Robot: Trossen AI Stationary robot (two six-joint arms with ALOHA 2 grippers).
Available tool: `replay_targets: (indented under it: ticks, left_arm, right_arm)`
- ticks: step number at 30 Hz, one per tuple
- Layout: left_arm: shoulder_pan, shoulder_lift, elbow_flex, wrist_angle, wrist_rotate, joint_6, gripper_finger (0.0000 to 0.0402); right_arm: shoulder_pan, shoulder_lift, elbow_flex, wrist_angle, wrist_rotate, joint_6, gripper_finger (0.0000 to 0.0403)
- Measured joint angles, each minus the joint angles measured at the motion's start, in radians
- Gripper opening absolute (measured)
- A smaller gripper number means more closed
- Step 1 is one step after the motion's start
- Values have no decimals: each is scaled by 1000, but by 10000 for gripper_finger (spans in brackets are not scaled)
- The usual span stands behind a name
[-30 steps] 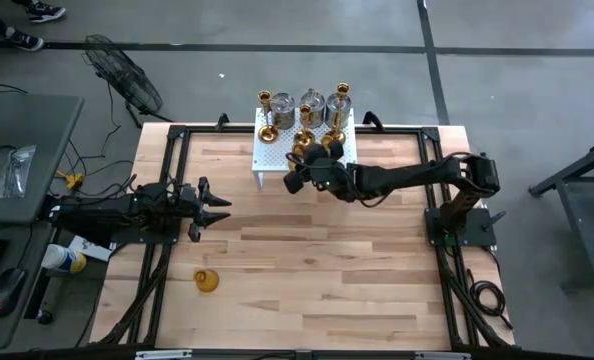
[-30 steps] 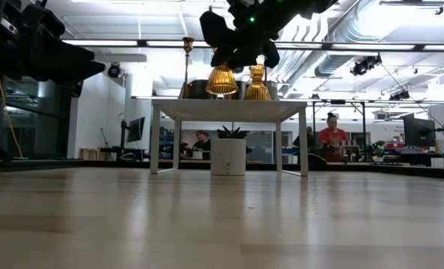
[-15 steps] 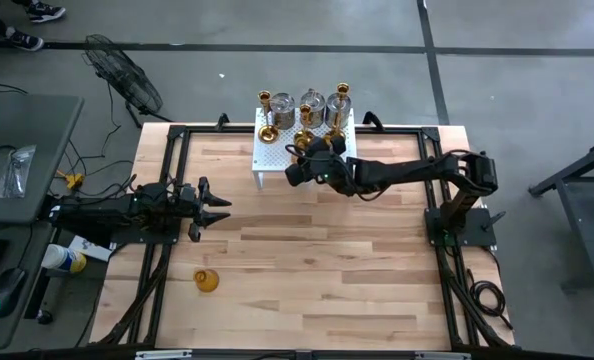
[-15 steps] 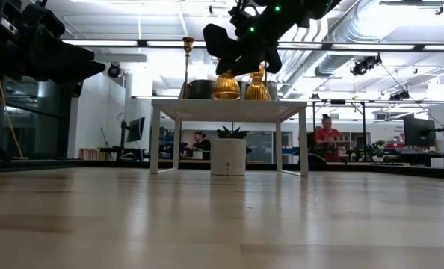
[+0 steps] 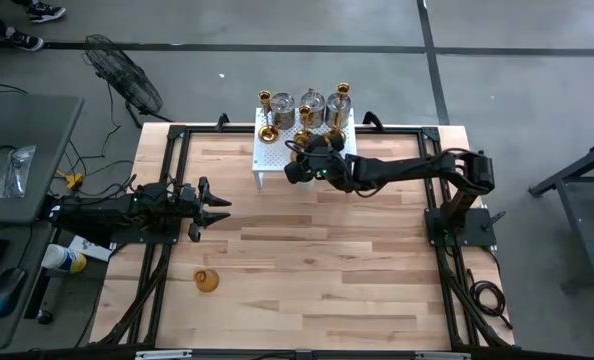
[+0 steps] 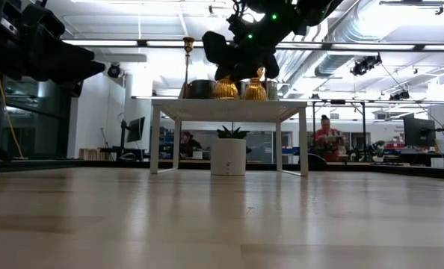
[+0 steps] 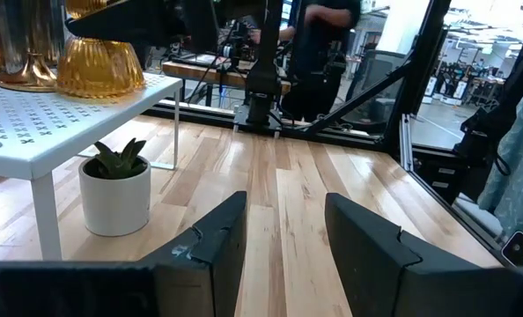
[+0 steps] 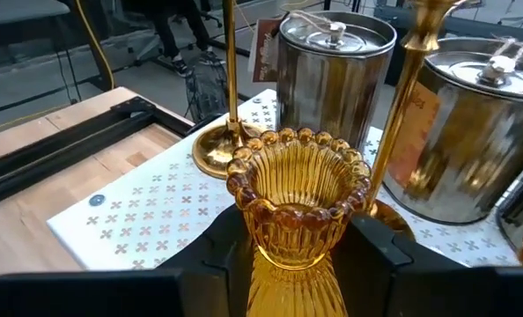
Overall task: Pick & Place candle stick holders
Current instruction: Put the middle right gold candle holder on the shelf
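Workshop floor surrounds a pale wooden tabletop (image 5: 307, 250) framed in black rails. Amber holder (image 8: 298, 204), ribbed glass with a beaded rim, pinched between the two fingers of the right claw (image 8: 298, 255) and held over the front part of the white perforated rack (image 5: 273, 160) at the far edge of the tabletop; whether its base touches the rack, cannot tell. Just behind it on the rack: slim brass candlesticks (image 5: 265, 100) with round bases and silvery jar-like holders (image 8: 335, 70). Right arm stretches in from the right side to reach there. Second amber holder (image 5: 206, 280) sits alone on the tabletop near the left front, well apart from the rack. Left claw (image 5: 213, 207) waits at the left side, fingers spread, holding nothing.
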Motion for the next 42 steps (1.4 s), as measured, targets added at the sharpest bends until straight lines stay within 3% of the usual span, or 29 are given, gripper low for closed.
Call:
replay_targets:
  ticks: [19, 32, 42]
  left_arm:
    - [0, 0, 0, 0, 0, 0, 152]
    - [0, 0, 0, 0, 0, 0, 152]
    - [0, 0, 0, 0, 0, 0, 152]
  right_arm:
    - [-1, 15, 1, 13, -8, -38, 121]
    - [-1, 14, 0, 36, -8, -47, 226]
    - [1, 14, 0, 38, -16, -47, 235]
